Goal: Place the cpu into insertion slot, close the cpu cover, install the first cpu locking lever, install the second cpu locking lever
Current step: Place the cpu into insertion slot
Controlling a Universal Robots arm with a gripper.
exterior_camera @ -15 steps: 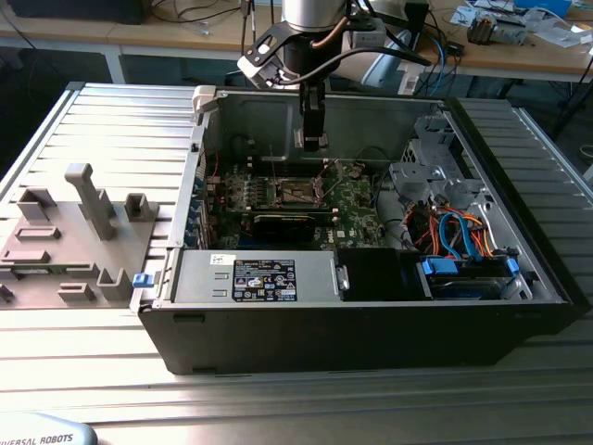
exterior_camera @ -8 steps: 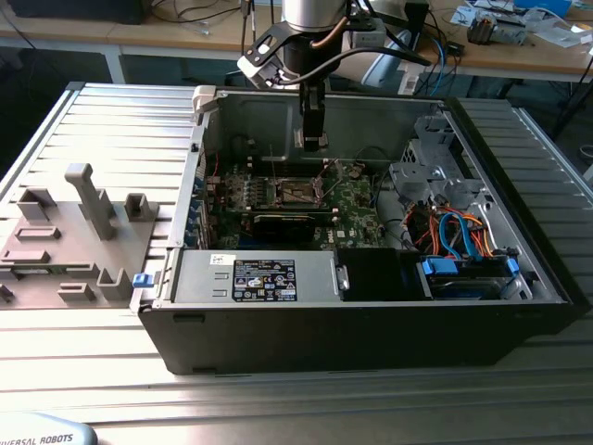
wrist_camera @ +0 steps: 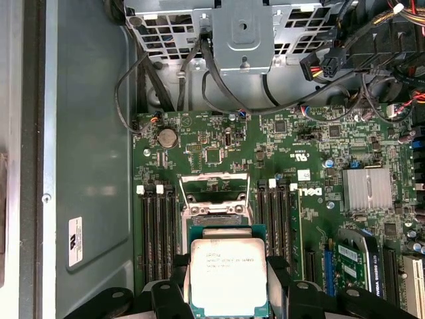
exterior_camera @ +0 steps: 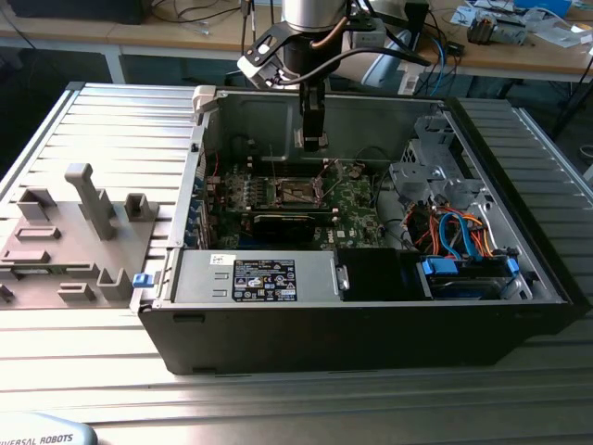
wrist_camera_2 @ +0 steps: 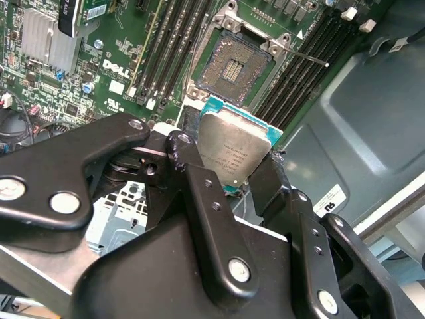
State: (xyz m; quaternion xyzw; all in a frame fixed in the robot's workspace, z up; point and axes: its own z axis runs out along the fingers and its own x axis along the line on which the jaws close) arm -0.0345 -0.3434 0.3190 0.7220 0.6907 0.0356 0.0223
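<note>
My gripper (exterior_camera: 312, 141) hangs inside the open computer case, above the motherboard and shut on the cpu (wrist_camera_2: 232, 149), a thin silvery square plate on a teal-edged base. The black fingers (wrist_camera_2: 192, 173) clamp it by two opposite edges. In the first wrist view the cpu (wrist_camera: 228, 272) sits between the fingers of the gripper (wrist_camera: 228, 282). The insertion slot (wrist_camera_2: 232, 63) lies open just beyond the cpu, its dark contact field bare. In the first wrist view the cpu partly hides the insertion slot (wrist_camera: 216, 211); in the exterior view the insertion slot (exterior_camera: 298, 192) is below the gripper. A thin metal lever (wrist_camera_2: 309, 58) sticks out beside it.
Black memory slots (wrist_camera_2: 299, 66) flank the socket on both sides. A finned heatsink (wrist_camera: 366, 189) and a green card (wrist_camera: 358, 262) sit on the board. A metal drive cage (exterior_camera: 431, 167) with cables (exterior_camera: 459, 232) stands at the exterior view's right. Grey fixtures (exterior_camera: 88, 199) stand outside the case.
</note>
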